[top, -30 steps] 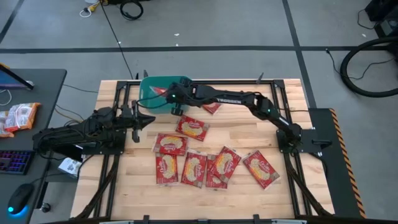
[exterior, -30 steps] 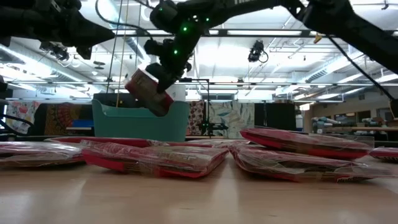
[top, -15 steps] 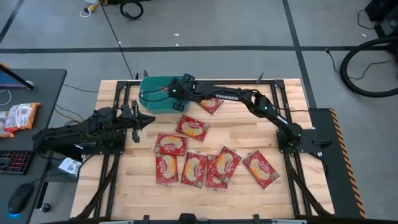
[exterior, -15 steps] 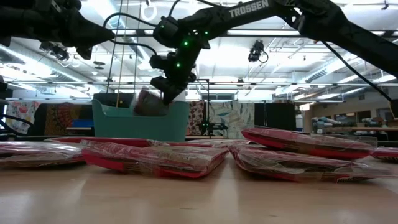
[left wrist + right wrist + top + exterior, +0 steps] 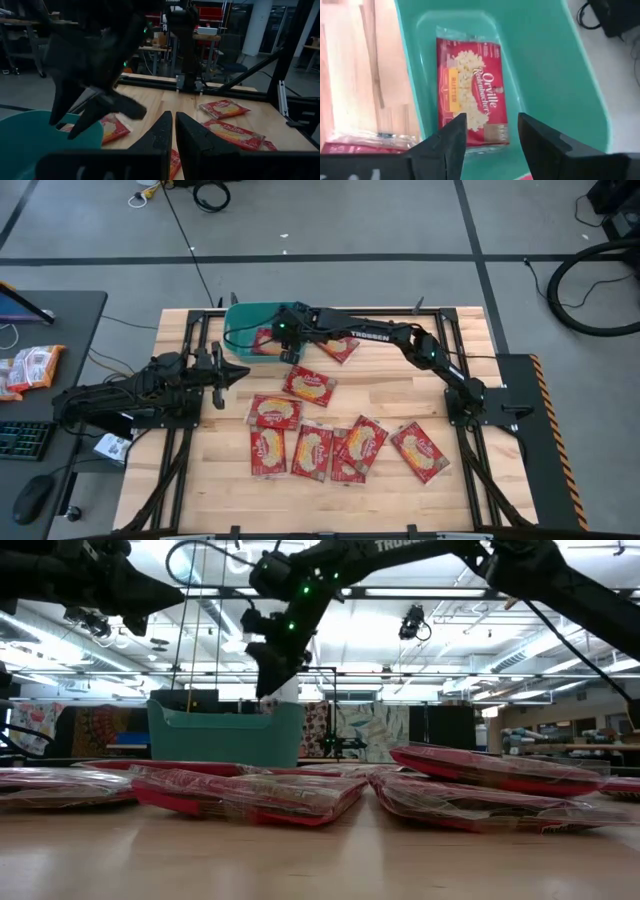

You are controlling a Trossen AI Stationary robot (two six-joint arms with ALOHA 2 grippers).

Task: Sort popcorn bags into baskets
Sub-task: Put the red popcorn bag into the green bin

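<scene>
One popcorn bag [image 5: 472,95] lies flat on the floor of the teal basket [image 5: 245,320], label up, along the basket's side wall; in the high view it shows as a red patch [image 5: 265,340] inside the tub. The basket stands at the far edge of the worktop [image 5: 400,385], toward its left side.

Directly above the basket hangs the right pincer [image 5: 487,132], reached across from the right arm's base on the worktop's right side. Its two dark fingers are spread apart with nothing between them; the bag in the tub shows through the gap. In the low view the same pincer [image 5: 272,675] sits just above the basket's rim [image 5: 225,730].

Another bag [image 5: 340,348] lies just right of the basket, beside the right arm, and one more [image 5: 309,385] a little nearer the middle. Six further bags [image 5: 330,445] lie in a loose cluster in the middle of the worktop toward its near edge, some overlapping at their edges.

The left pincer [image 5: 222,375] waits high above the left side of the worktop, pointing inward; its fingers [image 5: 160,132] stand nearly closed, a thin gap between them, gripping nothing.
</scene>
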